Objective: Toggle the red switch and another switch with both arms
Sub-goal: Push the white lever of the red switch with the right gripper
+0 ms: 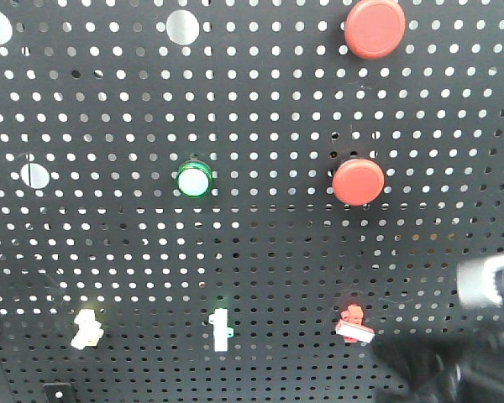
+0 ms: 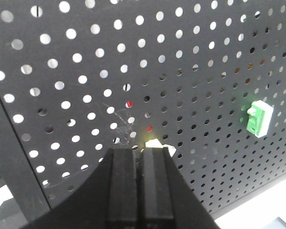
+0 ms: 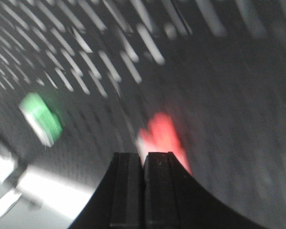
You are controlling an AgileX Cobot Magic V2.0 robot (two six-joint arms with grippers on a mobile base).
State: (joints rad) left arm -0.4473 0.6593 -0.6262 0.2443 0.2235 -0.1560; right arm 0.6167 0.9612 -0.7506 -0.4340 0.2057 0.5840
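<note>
The red switch (image 1: 353, 326) sits low on the right of the black pegboard (image 1: 260, 260). In the right wrist view, which is motion-blurred, it (image 3: 162, 136) lies just beyond the tips of my shut right gripper (image 3: 144, 155), slightly to their right. Whether they touch cannot be told. A pale yellow-white switch (image 1: 86, 329) sits at the lower left. In the left wrist view it (image 2: 155, 143) peeks out right behind the shut left gripper (image 2: 139, 151). My right arm (image 1: 487, 336) enters the front view at the lower right. The left arm is hidden there.
A green-and-white switch (image 1: 220, 329) sits between the two others and also shows in both wrist views (image 2: 259, 118) (image 3: 42, 118). Higher on the board are a green round button (image 1: 194, 179) and two big red push buttons (image 1: 358, 180) (image 1: 375, 28).
</note>
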